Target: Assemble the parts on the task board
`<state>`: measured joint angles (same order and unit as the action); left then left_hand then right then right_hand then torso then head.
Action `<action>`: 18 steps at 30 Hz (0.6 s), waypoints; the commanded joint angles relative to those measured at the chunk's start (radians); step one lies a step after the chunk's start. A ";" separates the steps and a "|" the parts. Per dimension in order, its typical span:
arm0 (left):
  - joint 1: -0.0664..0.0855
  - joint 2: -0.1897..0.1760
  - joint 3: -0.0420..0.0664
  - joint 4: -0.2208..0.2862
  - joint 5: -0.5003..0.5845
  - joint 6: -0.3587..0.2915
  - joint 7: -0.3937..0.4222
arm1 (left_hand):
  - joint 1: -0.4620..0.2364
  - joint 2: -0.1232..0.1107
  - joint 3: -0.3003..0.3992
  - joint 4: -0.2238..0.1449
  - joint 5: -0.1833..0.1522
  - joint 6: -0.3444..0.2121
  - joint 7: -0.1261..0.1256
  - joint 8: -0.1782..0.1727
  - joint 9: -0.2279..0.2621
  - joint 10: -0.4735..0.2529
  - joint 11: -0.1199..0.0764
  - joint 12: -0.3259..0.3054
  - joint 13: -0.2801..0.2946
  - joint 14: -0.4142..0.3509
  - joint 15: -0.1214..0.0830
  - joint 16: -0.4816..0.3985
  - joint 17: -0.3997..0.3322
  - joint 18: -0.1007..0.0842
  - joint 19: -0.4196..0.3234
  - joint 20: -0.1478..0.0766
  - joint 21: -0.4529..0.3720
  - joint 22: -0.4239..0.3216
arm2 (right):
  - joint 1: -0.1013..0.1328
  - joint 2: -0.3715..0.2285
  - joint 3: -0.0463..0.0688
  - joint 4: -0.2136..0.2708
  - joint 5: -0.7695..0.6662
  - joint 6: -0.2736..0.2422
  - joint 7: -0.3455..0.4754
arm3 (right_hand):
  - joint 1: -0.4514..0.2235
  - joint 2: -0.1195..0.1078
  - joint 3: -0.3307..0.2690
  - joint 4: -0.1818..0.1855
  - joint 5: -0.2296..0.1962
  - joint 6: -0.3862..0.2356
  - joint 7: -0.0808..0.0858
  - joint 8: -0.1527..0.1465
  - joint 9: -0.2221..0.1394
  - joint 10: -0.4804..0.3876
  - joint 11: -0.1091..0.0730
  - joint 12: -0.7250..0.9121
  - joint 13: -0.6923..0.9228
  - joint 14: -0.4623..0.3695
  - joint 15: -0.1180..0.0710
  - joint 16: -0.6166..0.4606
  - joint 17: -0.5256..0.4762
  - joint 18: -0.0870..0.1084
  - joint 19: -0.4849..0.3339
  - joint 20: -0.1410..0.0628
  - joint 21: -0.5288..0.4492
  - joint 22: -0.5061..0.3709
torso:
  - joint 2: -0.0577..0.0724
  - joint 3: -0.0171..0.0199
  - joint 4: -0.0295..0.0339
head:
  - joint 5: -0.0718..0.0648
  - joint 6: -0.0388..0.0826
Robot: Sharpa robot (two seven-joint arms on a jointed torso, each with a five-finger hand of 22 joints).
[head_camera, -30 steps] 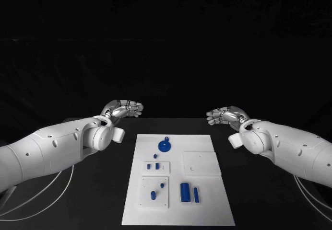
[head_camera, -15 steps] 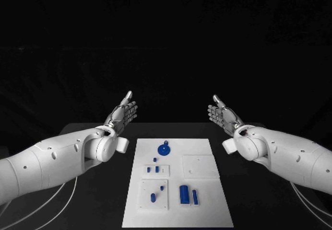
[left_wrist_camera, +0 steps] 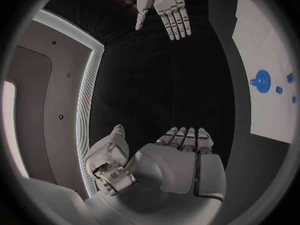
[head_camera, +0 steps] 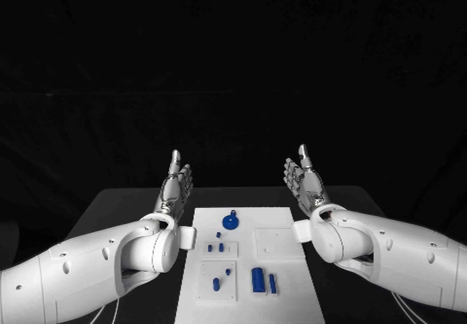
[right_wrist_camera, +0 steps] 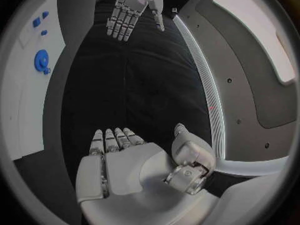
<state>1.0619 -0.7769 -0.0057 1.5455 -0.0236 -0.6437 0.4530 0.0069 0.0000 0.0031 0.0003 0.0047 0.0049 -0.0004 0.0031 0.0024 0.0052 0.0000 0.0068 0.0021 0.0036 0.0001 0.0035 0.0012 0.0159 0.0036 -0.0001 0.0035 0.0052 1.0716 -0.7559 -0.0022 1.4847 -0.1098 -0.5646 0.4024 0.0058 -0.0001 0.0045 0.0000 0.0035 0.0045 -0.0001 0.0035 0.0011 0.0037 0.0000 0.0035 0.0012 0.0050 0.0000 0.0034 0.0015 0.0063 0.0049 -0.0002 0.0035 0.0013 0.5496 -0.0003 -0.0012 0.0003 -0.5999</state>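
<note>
Both the left robot hand [head_camera: 175,183] and right robot hand [head_camera: 306,181] are raised flat-fingered, holding nothing, flanking the task board's [head_camera: 292,297] far end, probably to keep its blue parts [head_camera: 259,279] unobstructed on the desk [head_camera: 117,202].

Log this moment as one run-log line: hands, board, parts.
left hand: open, raised, holds nothing | right hand: open, raised, holds nothing | board: between the arms | parts: round part at far end, bars near end
</note>
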 commanded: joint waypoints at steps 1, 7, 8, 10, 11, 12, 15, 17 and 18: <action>-0.010 -0.003 0.005 0.022 0.023 -0.123 0.066 | -0.007 0.000 -0.003 0.000 -0.005 -0.005 0.000 -0.003 -0.002 -0.005 0.000 -0.007 -0.002 -0.004 0.000 -0.004 -0.001 -0.016 -0.004 0.000 -0.004 -0.005 | -0.012 -0.013 0.001 0.048 0.091 -0.169 0.101 | -0.006 0.000 -0.004 0.000 -0.004 -0.005 0.000 -0.003 -0.001 -0.004 0.000 -0.004 -0.001 -0.005 0.000 -0.003 -0.002 -0.006 -0.005 0.000 -0.004 -0.001 | -0.005 0.0003 0.0012 | 0.000 0.000; -0.012 -0.003 0.006 0.024 0.024 -0.126 0.067 | -0.007 0.000 -0.003 0.000 -0.005 -0.005 0.000 -0.003 -0.002 -0.005 0.000 -0.007 -0.002 -0.004 0.000 -0.004 -0.001 -0.016 -0.004 0.000 -0.004 -0.005 | -0.022 -0.024 0.002 0.085 0.110 -0.205 0.118 | -0.006 0.000 -0.004 0.000 -0.004 -0.005 0.000 -0.003 -0.001 -0.004 0.000 -0.004 -0.001 -0.005 0.000 -0.003 -0.002 -0.006 -0.005 0.000 -0.004 -0.001 | -0.005 0.0003 0.0012 | 0.000 0.000; -0.012 -0.003 0.006 0.024 0.024 -0.126 0.067 | -0.007 0.000 -0.003 0.000 -0.005 -0.005 0.000 -0.003 -0.002 -0.005 0.000 -0.007 -0.002 -0.004 0.000 -0.004 -0.001 -0.016 -0.004 0.000 -0.004 -0.005 | -0.022 -0.024 0.002 0.085 0.110 -0.205 0.118 | -0.006 0.000 -0.004 0.000 -0.004 -0.005 0.000 -0.003 -0.001 -0.004 0.000 -0.004 -0.001 -0.005 0.000 -0.003 -0.002 -0.006 -0.005 0.000 -0.004 -0.001 | -0.005 0.0003 0.0012 | 0.000 0.000; -0.012 -0.003 0.006 0.024 0.024 -0.126 0.067 | -0.007 0.000 -0.003 0.000 -0.005 -0.005 0.000 -0.003 -0.002 -0.005 0.000 -0.007 -0.002 -0.004 0.000 -0.004 -0.001 -0.016 -0.004 0.000 -0.004 -0.005 | -0.022 -0.024 0.002 0.085 0.110 -0.205 0.118 | -0.006 0.000 -0.004 0.000 -0.004 -0.005 0.000 -0.003 -0.001 -0.004 0.000 -0.004 -0.001 -0.005 0.000 -0.003 -0.002 -0.006 -0.005 0.000 -0.004 -0.001 | -0.005 0.0003 0.0012 | 0.000 0.000; -0.012 -0.003 0.006 0.024 0.024 -0.126 0.067 | -0.007 0.000 -0.003 0.000 -0.005 -0.005 0.000 -0.003 -0.002 -0.005 0.000 -0.007 -0.002 -0.004 0.000 -0.004 -0.001 -0.016 -0.004 0.000 -0.004 -0.005 | -0.022 -0.024 0.002 0.085 0.110 -0.205 0.118 | -0.006 0.000 -0.004 0.000 -0.004 -0.005 0.000 -0.003 -0.001 -0.004 0.000 -0.004 -0.001 -0.005 0.000 -0.003 -0.002 -0.006 -0.005 0.000 -0.004 -0.001 | -0.005 0.0003 0.0012 | 0.000 0.000; -0.012 -0.003 0.006 0.024 0.024 -0.126 0.067 | -0.007 0.000 -0.003 0.000 -0.005 -0.005 0.000 -0.003 -0.002 -0.005 0.000 -0.007 -0.002 -0.004 0.000 -0.004 -0.001 -0.016 -0.004 0.000 -0.004 -0.005 | -0.022 -0.024 0.002 0.085 0.110 -0.205 0.118 | -0.006 0.000 -0.004 0.000 -0.004 -0.005 0.000 -0.003 -0.001 -0.004 0.000 -0.004 -0.001 -0.005 0.000 -0.003 -0.002 -0.006 -0.005 0.000 -0.004 -0.001 | -0.005 0.0003 0.0012 | 0.000 0.000; -0.012 -0.003 0.006 0.024 0.024 -0.126 0.067 | -0.007 0.000 -0.003 0.000 -0.005 -0.005 0.000 -0.003 -0.002 -0.005 0.000 -0.007 -0.002 -0.004 0.000 -0.004 -0.001 -0.016 -0.004 0.000 -0.004 -0.005 | -0.022 -0.024 0.002 0.085 0.110 -0.205 0.118 | -0.006 0.000 -0.004 0.000 -0.004 -0.005 0.000 -0.003 -0.001 -0.004 0.000 -0.004 -0.001 -0.005 0.000 -0.003 -0.002 -0.006 -0.005 0.000 -0.004 -0.001 | -0.005 0.0003 0.0012 | 0.000 0.000; -0.012 -0.003 0.006 0.024 0.024 -0.126 0.067 | -0.007 0.000 -0.003 0.000 -0.005 -0.005 0.000 -0.003 -0.002 -0.005 0.000 -0.007 -0.002 -0.004 0.000 -0.004 -0.001 -0.016 -0.004 0.000 -0.004 -0.005 | -0.022 -0.024 0.002 0.085 0.110 -0.205 0.118 | -0.006 0.000 -0.004 0.000 -0.004 -0.005 0.000 -0.003 -0.001 -0.004 0.000 -0.004 -0.001 -0.005 0.000 -0.003 -0.002 -0.006 -0.005 0.000 -0.004 -0.001 | -0.005 0.0003 0.0012 | 0.000 0.000; -0.012 -0.003 0.006 0.024 0.024 -0.126 0.067 | -0.007 0.000 -0.003 0.000 -0.005 -0.005 0.000 -0.003 -0.002 -0.005 0.000 -0.007 -0.002 -0.004 0.000 -0.004 -0.001 -0.016 -0.004 0.000 -0.004 -0.005 | -0.022 -0.024 0.002 0.085 0.110 -0.205 0.118 | -0.006 0.000 -0.004 0.000 -0.004 -0.005 0.000 -0.003 -0.001 -0.004 0.000 -0.004 -0.001 -0.005 0.000 -0.003 -0.002 -0.006 -0.005 0.000 -0.004 -0.001 | -0.005 0.0003 0.0012 | 0.000 0.000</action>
<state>1.0506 -0.7805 -0.0010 1.5669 -0.0013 -0.7544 0.4974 0.0073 0.0004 0.0031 0.0004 0.0047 0.0050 -0.0003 0.0031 0.0010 0.0053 0.0001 0.0068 0.0010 0.0036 0.0001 0.0036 0.0010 0.0159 0.0036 -0.0001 0.0035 0.0009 1.0505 -0.7797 -0.0005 1.5679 -0.0054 -0.7570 0.4944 0.0059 -0.0001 0.0045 -0.0001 0.0037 0.0046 0.0000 0.0036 0.0009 0.0037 0.0000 0.0036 0.0010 0.0047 0.0005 0.0035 0.0009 0.0064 0.0050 -0.0001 0.0035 0.0010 0.5443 0.0000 0.0000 0.0000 -0.6000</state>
